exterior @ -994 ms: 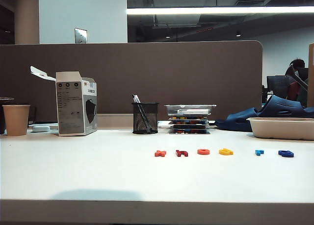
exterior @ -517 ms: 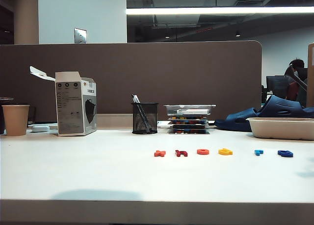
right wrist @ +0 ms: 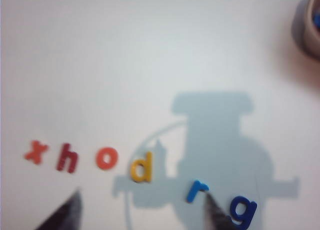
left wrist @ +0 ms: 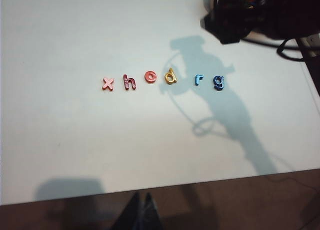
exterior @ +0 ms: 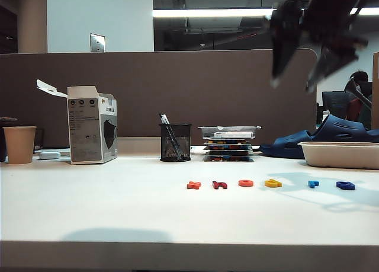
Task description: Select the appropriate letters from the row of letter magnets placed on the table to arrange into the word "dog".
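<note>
A row of six letter magnets is lying on the white surface (exterior: pixel 89 201), running parallel to its back edge and nearer its right end: an orange "x" (exterior: pixel 193 185), a dark red "h" (exterior: pixel 219 185), an orange-red "o" (exterior: pixel 246 183), a yellow "d" (exterior: pixel 273 183), a light blue "r" (exterior: pixel 313 184) and a dark blue "g" (exterior: pixel 345 185), each standing apart from its neighbour. The right end effector (exterior: pixel 294 82) is hovering high above the right part of the row, clear of the surface, with its two fingers spread wide apart and gripping nothing; its shadow is falling across the "d", "r" and "g". The left end effector (left wrist: pixel 141 210) is showing only in its own wrist view, beyond the front edge of the surface, its two dark fingertips pressed together and empty. Along the back edge are standing a paper cup (exterior: pixel 19 144), an opened carton (exterior: pixel 92 125), a mesh pen holder (exterior: pixel 175 142) and a stack of trays (exterior: pixel 229 143).
</note>
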